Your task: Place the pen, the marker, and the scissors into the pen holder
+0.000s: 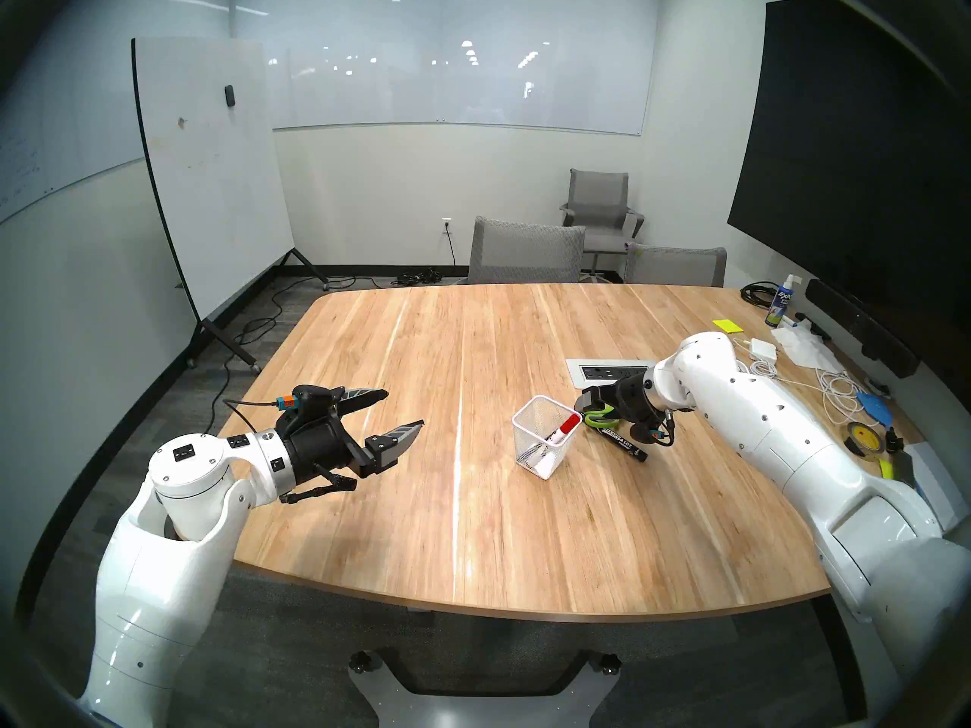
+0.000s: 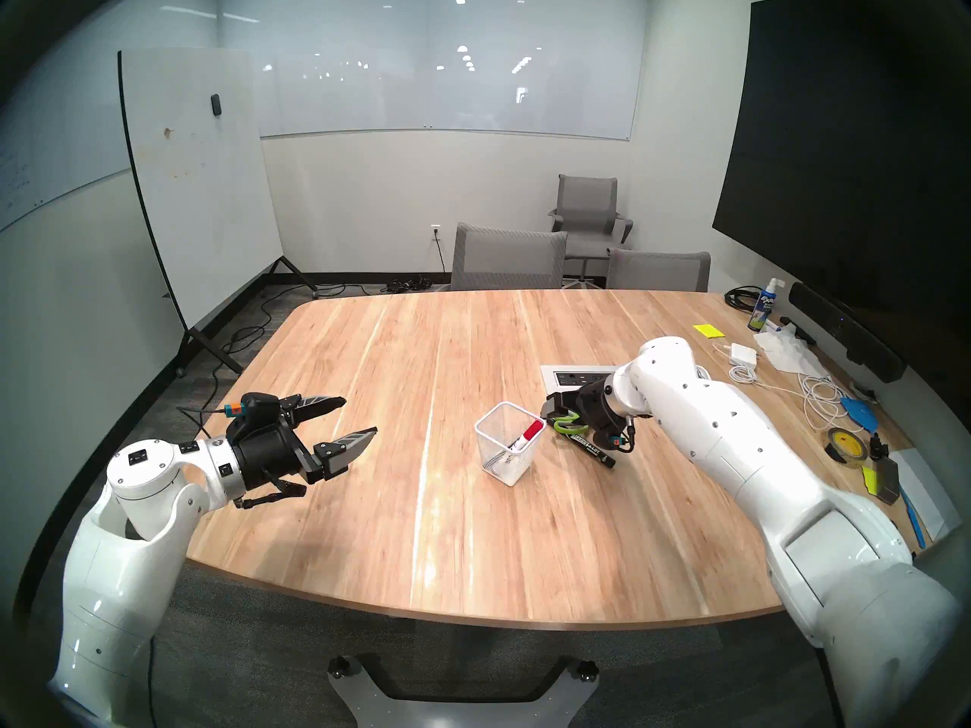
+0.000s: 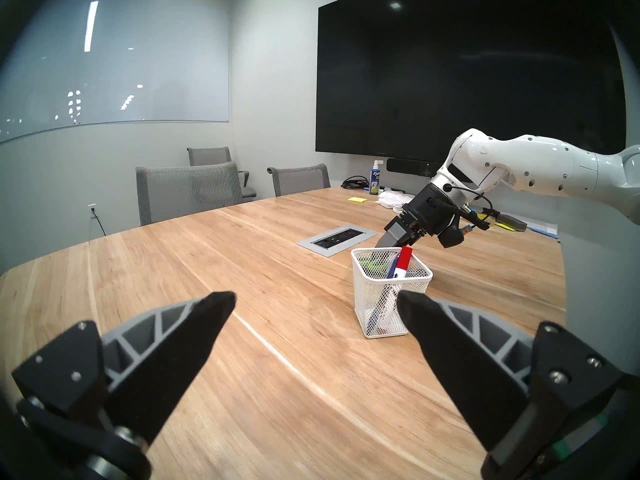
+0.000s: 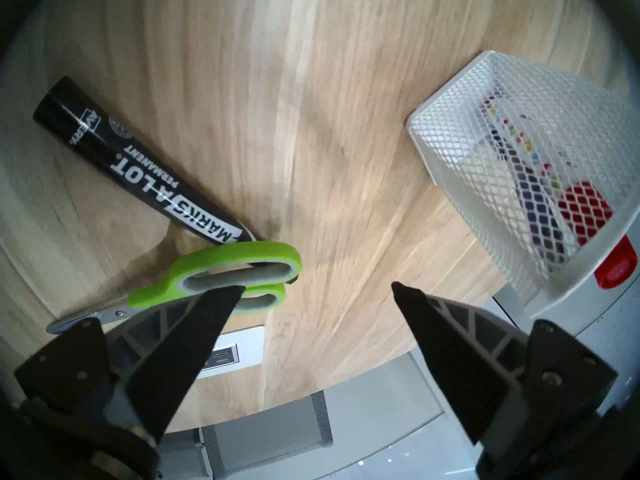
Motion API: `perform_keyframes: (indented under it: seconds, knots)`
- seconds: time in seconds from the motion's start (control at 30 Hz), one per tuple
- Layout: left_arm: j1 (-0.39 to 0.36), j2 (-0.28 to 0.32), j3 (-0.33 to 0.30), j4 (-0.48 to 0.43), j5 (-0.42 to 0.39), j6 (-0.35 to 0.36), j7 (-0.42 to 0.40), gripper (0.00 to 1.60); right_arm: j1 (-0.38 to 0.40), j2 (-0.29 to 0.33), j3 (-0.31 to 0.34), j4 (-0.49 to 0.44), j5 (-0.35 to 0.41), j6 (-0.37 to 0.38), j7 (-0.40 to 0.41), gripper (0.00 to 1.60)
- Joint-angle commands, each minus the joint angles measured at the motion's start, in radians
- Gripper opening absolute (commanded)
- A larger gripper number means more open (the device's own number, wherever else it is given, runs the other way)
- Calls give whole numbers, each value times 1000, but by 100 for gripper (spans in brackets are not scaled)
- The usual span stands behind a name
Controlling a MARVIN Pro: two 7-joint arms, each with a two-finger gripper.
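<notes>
The scissors (image 4: 214, 282) lie flat on the wooden table (image 1: 420, 501), well to the right of the left gripper (image 1: 391, 414), which hangs with its jaws spread and empty above the table's left part, far from everything in play. Moving right, the white mesh pen holder (image 1: 541, 451) stands upright and already carries the red-capped marker (image 1: 566, 427) and the slim blue-capped pen (image 3: 392, 268), both leaning inside it. Just beyond the holder on its right, the lime-green loops sit across the end of a black permanent marker (image 4: 138, 164), touching it, while the short silver blades point away from the holder. The right gripper (image 4: 317, 288) hovers directly over that spot, tilted steeply down, fingers wide apart and gripping nothing; in the wrist view one fingertip overlaps the lower green loop, the other stands over bare wood towards the holder. So the scissors lie slightly to one side of the open jaws rather than centred, their long axis running roughly along the line between the fingertips. The right arm is plainly the nearer one; a small sideways shift and probably a wrist turn seem needed before closing.
</notes>
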Motion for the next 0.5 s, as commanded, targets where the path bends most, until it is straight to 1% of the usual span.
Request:
perform_keyframes:
  seconds: [0.0, 0.47]
  knots:
    - [-1, 2, -1, -15, 1, 0, 0, 160, 39, -15, -2, 13, -3, 1, 0, 160]
    - [-1, 2, -1, -15, 1, 0, 0, 160, 58, -45, -8, 44, -26, 1, 8, 160]
